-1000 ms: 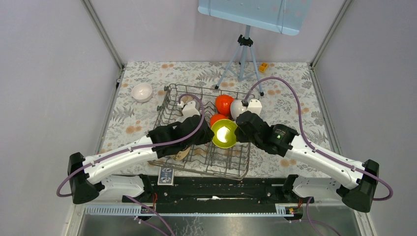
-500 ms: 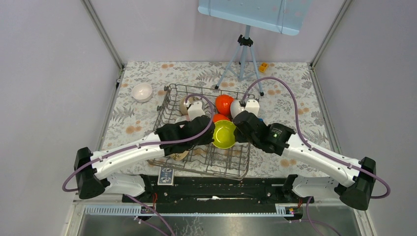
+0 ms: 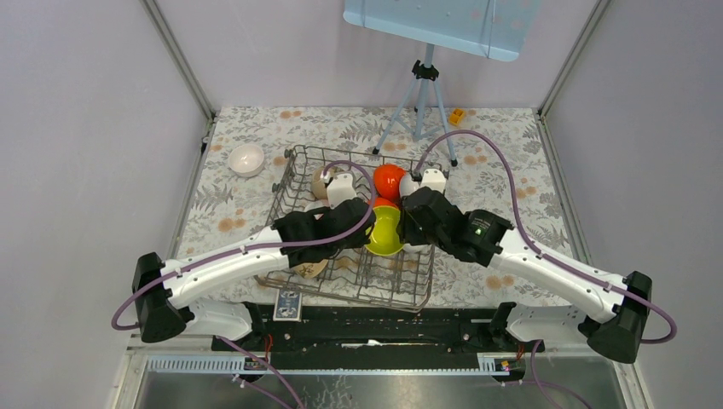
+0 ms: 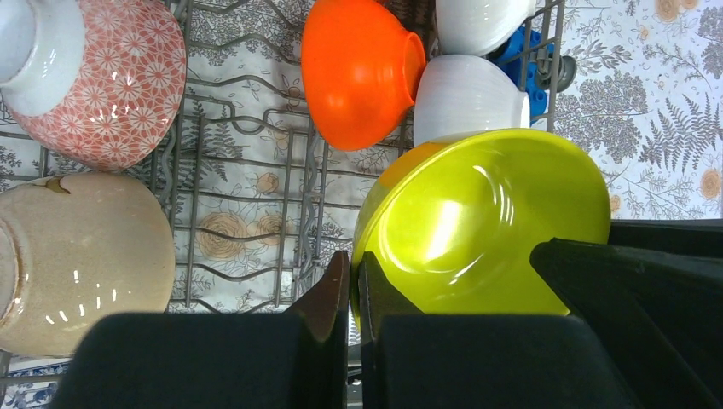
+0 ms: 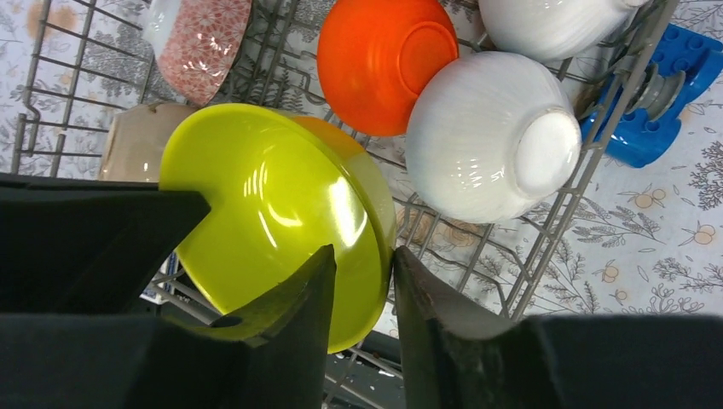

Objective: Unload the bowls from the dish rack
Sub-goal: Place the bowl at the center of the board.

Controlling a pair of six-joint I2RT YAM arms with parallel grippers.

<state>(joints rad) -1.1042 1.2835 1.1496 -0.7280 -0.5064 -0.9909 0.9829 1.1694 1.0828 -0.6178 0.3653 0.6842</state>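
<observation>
The lime-yellow bowl (image 3: 385,230) hangs tilted on edge above the middle of the grey wire dish rack (image 3: 288,183). My left gripper (image 3: 365,223) is shut on its left rim, with the thin rim pinched between the fingers in the left wrist view (image 4: 352,260). My right gripper (image 3: 409,223) is opening at the opposite rim (image 5: 362,256), one finger inside the bowl (image 5: 273,213) and one outside. In the rack below are an orange-red bowl (image 4: 358,68), a white ribbed bowl (image 5: 486,136), a pink patterned bowl (image 4: 111,85) and a beige bowl (image 4: 77,256).
A white bowl (image 3: 247,159) sits on the floral cloth left of the rack. A grey tripod (image 3: 418,102) stands behind the rack. A blue block (image 5: 665,102) lies by the rack's far right corner. A second white bowl (image 5: 546,21) leans at the rack's back.
Both arms have barely moved over the rack with the lime-yellow bowl. The bowl is tilted about as before.
</observation>
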